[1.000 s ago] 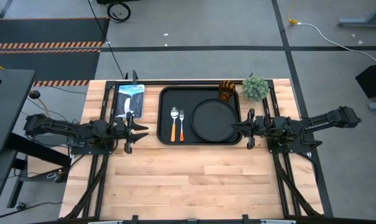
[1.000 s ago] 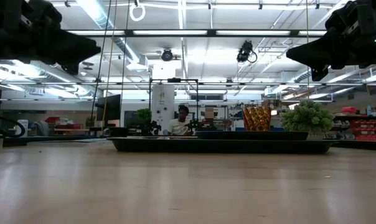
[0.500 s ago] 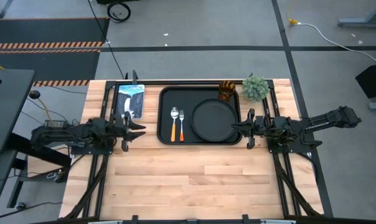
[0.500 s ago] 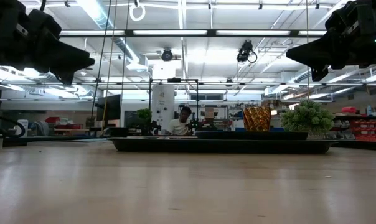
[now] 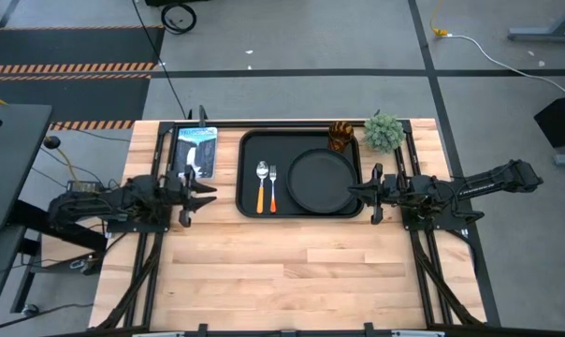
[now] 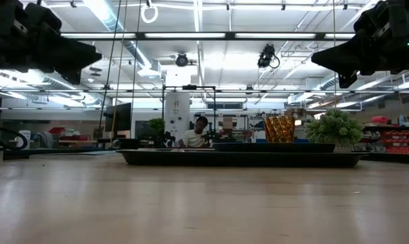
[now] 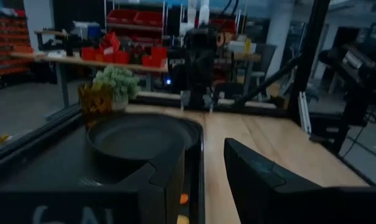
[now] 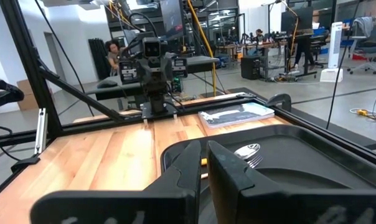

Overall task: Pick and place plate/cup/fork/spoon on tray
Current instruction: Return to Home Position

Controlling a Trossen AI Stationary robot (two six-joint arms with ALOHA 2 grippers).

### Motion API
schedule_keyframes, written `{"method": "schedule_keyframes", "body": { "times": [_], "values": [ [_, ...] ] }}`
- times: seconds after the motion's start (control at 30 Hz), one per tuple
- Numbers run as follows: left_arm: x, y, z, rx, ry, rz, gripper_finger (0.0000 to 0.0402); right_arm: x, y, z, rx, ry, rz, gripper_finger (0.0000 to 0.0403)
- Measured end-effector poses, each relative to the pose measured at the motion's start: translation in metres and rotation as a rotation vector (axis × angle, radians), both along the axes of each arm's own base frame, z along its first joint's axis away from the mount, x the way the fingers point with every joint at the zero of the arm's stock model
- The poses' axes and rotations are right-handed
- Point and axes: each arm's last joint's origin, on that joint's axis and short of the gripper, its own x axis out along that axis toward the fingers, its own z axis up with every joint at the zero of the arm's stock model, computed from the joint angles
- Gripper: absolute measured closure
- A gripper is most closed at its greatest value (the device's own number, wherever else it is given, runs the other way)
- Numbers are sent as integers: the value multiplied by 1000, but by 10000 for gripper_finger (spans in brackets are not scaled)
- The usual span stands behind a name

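**Four pieces sit on or at the tray**

Four items of tableware lie on the pale, plank-grained wooden counter (image 5: 292,262). The tray (image 5: 249,208) is a matte black rectangle with rounded corners and a raised rim. Inside it, the round flat black plate (image 5: 321,181) fills the right part. Left of the plate lie the spoon (image 5: 261,184), with a shiny round bowl and orange handle, and the fork (image 5: 273,187), with silver tines and a slim orange handle, side by side. The amber, faceted translucent cup (image 5: 341,137) stands at the tray's far right corner, just beside a fuzzy green plant (image 5: 383,132) outside the rim. A glossy booklet (image 5: 195,150) lies left of the tray.

The left hand (image 5: 196,193) hovers left of the tray, its fingers spread and gripping nothing; it has drawn back slightly toward the counter's left edge since a second ago. The right hand (image 5: 362,192) hangs over the tray's right rim, unmoved, with its fingers nearly together and empty.
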Motion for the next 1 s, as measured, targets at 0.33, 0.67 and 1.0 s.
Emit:
{"method": "schedule_keyframes", "body": {
  "times": [0.33,0.67,1.0],
  "values": [
    [0,0,4,2,-41,1,280,0,0,1,1,-6,0,369],
    [0,0,4,2,-43,3,280,0,0,1,1,-6,0,369],
    [0,0,4,2,-44,4,280,0,0,0,0,-5,0,369]
  ]
}}
